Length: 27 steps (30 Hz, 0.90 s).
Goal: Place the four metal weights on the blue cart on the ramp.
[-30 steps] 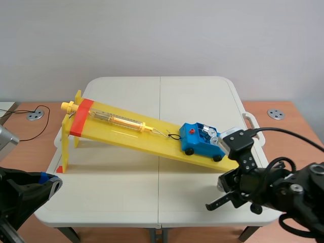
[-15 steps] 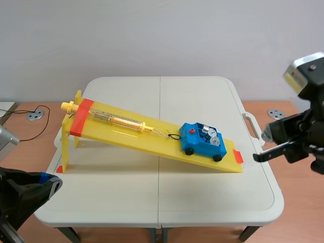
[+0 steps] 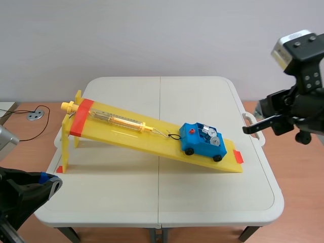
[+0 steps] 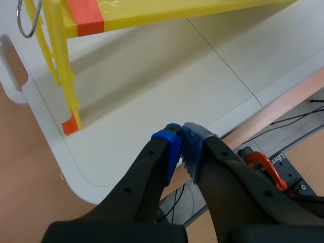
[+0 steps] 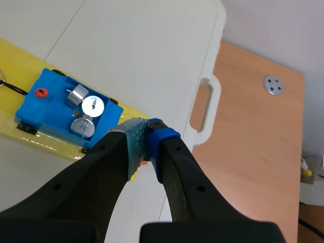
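**STATUS: CART LOADED ON RAMP, BOTH TOOLS CLOSED AND EMPTY**

**Ramp and cart.** The yellow ramp (image 3: pixel 131 132) stands on the white worktop (image 3: pixel 162 197). Its high end is toward the left arm and its low end toward the right arm. The blue cart (image 3: pixel 201 144) sits on the lower part of the ramp, with its visible wheels on the ramp surface. The metal weights (image 5: pixel 92 106) stand close together in the cart's open bed. The right wrist view shows three round silver tops; a fourth cannot be confirmed from these views. A thin dark cord (image 3: pixel 171 135) runs from the cart's uphill end to a clear tube (image 3: pixel 119 120) that lies along the upper ramp.

**Right tool** (image 3: pixel 246 130). It is raised at the right side of the worktop, near the moulded handle (image 3: pixel 250 120). Its pads are pressed together with nothing between them. It is well apart from the cart and touches nothing.

**Left tool** (image 3: pixel 52 181). It is low, at the near left corner of the worktop. Its pads are pressed together and grip nothing. In the left wrist view the ramp's support leg (image 4: pixel 63 71) stands ahead of it, apart from the fingers.
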{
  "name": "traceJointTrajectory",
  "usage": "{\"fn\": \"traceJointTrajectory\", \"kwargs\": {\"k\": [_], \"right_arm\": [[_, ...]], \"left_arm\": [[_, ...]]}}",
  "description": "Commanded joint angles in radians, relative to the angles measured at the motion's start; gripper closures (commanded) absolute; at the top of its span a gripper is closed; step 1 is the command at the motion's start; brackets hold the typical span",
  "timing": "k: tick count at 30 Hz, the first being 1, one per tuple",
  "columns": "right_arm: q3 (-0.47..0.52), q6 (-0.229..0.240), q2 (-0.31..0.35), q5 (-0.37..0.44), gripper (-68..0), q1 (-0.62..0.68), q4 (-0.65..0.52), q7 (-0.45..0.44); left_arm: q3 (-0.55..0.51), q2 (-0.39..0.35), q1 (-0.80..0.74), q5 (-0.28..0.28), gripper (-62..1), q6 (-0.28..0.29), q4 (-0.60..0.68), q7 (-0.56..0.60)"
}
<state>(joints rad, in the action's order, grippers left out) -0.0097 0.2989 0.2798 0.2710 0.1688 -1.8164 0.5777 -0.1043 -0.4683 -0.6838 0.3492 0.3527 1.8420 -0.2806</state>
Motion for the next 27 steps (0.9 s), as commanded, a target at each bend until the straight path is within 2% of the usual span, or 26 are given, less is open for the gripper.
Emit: {"fn": "traceJointTrajectory", "kwargs": {"k": [1, 15, 27], "right_arm": [[-0.051, -0.048, 0.034, -0.008, -0.7, -0.114, 0.002, -0.131], [-0.205, -0.075, -0.071, -0.104, -0.7, -0.284, 0.202, -0.154], [-0.234, -0.076, -0.106, -0.119, -0.7, -0.321, 0.278, -0.178]], "left_arm": [[-0.018, 0.005, 0.022, 0.074, -5.1, 0.021, 0.073, 0.095], [-0.018, 0.005, 0.022, 0.074, -5.1, 0.021, 0.073, 0.095], [-0.018, 0.005, 0.022, 0.074, -5.1, 0.021, 0.073, 0.095]]}}
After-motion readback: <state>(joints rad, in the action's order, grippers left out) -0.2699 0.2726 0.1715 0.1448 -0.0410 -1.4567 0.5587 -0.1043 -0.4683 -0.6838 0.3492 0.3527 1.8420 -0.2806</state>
